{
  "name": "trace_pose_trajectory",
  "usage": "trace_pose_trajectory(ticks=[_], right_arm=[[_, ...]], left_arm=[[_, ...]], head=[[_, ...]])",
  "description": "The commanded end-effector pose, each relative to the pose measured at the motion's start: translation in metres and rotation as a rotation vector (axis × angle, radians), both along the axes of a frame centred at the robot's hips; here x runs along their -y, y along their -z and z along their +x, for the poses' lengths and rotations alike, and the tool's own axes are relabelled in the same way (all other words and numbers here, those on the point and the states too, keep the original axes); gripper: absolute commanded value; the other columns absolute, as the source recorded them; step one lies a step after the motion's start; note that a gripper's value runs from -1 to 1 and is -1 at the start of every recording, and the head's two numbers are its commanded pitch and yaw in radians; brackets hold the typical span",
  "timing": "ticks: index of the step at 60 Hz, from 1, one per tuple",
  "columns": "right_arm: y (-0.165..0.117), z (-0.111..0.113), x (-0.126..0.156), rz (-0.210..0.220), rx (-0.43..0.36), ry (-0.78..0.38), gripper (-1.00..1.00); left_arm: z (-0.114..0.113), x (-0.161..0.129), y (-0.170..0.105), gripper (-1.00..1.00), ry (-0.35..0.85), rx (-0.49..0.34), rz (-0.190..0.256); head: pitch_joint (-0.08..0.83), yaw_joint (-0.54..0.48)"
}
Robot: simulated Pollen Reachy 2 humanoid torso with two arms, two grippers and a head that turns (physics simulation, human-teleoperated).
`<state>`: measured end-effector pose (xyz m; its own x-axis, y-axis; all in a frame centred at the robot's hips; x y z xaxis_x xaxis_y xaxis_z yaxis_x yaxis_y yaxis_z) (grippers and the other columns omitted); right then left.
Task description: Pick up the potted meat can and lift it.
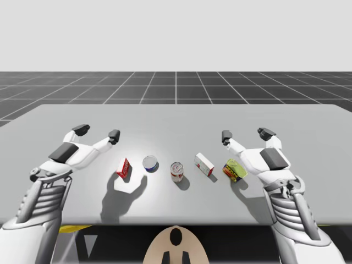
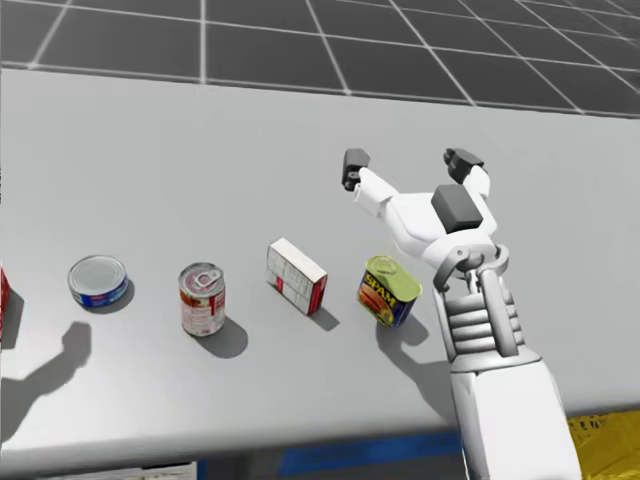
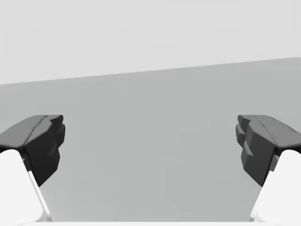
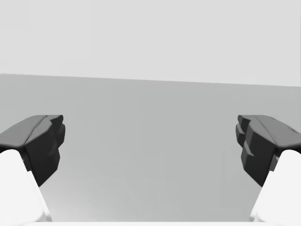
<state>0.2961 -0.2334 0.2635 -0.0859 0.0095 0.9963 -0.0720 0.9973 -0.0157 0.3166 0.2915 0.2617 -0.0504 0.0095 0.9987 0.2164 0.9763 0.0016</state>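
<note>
Tabletop (image 1: 176,118): plain grey. Past its far edge lie a dark gridded floor (image 1: 176,82) and a pale blank backdrop.

Five items stand in a row. The potted meat can (image 1: 234,170), blue-sided with a yellow top, is at the right end, just right of a white-and-red box (image 1: 204,164).

Left gripper (image 1: 98,132): jaws spread wide over bare tabletop, left of the row.

Right gripper (image 1: 246,134): jaws equally wide, gripping nothing, on the can's far side. Its wrist is just beside the can, apparently not touching.
</note>
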Motion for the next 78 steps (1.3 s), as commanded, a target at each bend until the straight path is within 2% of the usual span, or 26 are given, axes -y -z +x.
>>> trace_pose_trajectory(ticks=[1,12,21,24,25,26,27,28,30,33,35,38,39,44,55,58,78], right_arm=[[0.001,0.000,-0.001,-0.001,0.002,-0.003,-1.00],[0.001,-0.002,-0.004,-0.008,0.007,-0.011,-1.00],[-0.002,-0.007,-0.007,-0.021,0.013,-0.022,-1.00],[-0.004,-0.010,-0.007,-0.035,-0.009,-0.021,-1.00],[-0.005,-0.011,-0.006,-0.027,-0.015,-0.025,-1.00],[-0.007,-0.013,-0.004,0.011,-0.045,-0.047,-1.00],[-0.007,-0.015,-0.004,0.014,-0.050,-0.050,-1.00],[-0.008,-0.016,-0.003,0.011,-0.053,-0.055,-1.00],[-0.009,-0.022,-0.003,-0.031,-0.047,-0.038,-1.00],[-0.010,-0.028,0.002,-0.006,-0.085,-0.090,-1.00],[-0.008,-0.029,0.003,-0.021,-0.073,-0.091,-1.00],[-0.002,-0.036,0.006,-0.016,-0.070,-0.109,-1.00],[0.004,-0.038,0.008,0.010,-0.063,-0.114,-1.00],[0.019,-0.048,0.016,-0.008,-0.091,-0.128,-1.00],[0.048,-0.068,0.028,0.008,-0.155,-0.224,-1.00],[0.055,-0.073,0.032,-0.006,-0.173,-0.230,-1.00],[0.093,-0.073,0.051,-0.010,-0.250,-0.241,-1.00]], left_arm=[[-0.002,0.001,-0.002,-1.00,0.009,0.005,-0.007],[-0.003,0.002,-0.003,-1.00,0.017,0.007,-0.008],[-0.003,0.003,-0.003,-1.00,0.017,0.007,-0.005],[-0.004,0.003,-0.003,-1.00,0.016,0.006,-0.006],[-0.004,0.003,-0.003,-1.00,0.016,0.006,-0.006],[-0.004,0.004,-0.002,-1.00,0.015,0.005,-0.006],[-0.004,0.004,-0.002,-1.00,0.015,0.005,-0.006],[-0.004,0.004,-0.002,-1.00,0.015,0.004,-0.006],[-0.004,0.005,-0.002,-1.00,0.016,0.002,-0.005],[-0.004,0.005,-0.001,-1.00,0.017,-0.002,-0.002],[-0.004,0.006,0.000,-1.00,0.018,-0.004,-0.001],[-0.004,0.006,0.000,-1.00,0.022,-0.009,0.000],[-0.003,0.007,0.001,-1.00,0.026,-0.013,0.000],[-0.003,0.007,0.001,-1.00,0.028,-0.019,0.001],[-0.002,0.009,0.003,-1.00,0.030,-0.025,0.005],[-0.002,0.009,0.003,-1.00,0.031,-0.026,0.007],[-0.001,0.011,0.005,-1.00,0.031,-0.029,0.018]], head=[[0.667,-0.32],[0.726,-0.39],[0.728,-0.40],[0.721,-0.39],[0.720,-0.39],[0.717,-0.39],[0.716,-0.39],[0.715,-0.39],[0.715,-0.39],[0.717,-0.39],[0.718,-0.39],[0.720,-0.39],[0.722,-0.38],[0.722,-0.38],[0.723,-0.38],[0.722,-0.38],[0.722,-0.38]])
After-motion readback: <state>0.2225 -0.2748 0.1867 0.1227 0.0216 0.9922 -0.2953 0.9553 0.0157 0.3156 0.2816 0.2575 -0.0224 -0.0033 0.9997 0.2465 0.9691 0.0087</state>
